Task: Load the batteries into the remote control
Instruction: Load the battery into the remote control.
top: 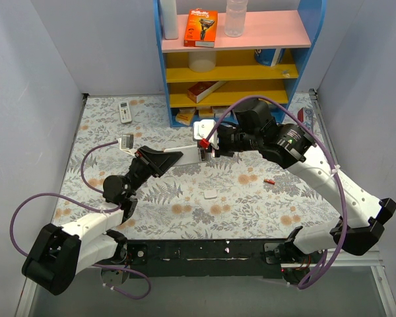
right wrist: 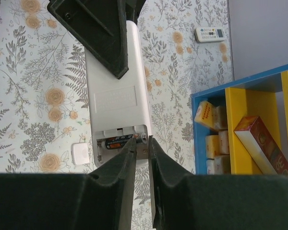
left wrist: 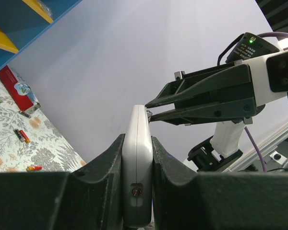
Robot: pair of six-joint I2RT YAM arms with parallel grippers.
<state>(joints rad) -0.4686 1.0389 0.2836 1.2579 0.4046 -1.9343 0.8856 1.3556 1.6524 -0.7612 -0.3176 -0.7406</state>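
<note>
Two arms meet above mid-table. The left gripper [left wrist: 137, 140] is clamped on the broad faces of the remote control [left wrist: 137, 175], holding it clear of the table [top: 251, 208]. One battery [right wrist: 114, 143] lies in its open end. The right gripper [right wrist: 142, 144], nearly closed, sits at that rim; any pinch is unclear. Rightward, a loose battery [top: 268, 180] lies in open room.

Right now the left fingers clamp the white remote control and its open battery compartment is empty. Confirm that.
Not empty. The right wrist view shows a battery lying in the open compartment. The left fingers do clamp the white remote control.
</note>
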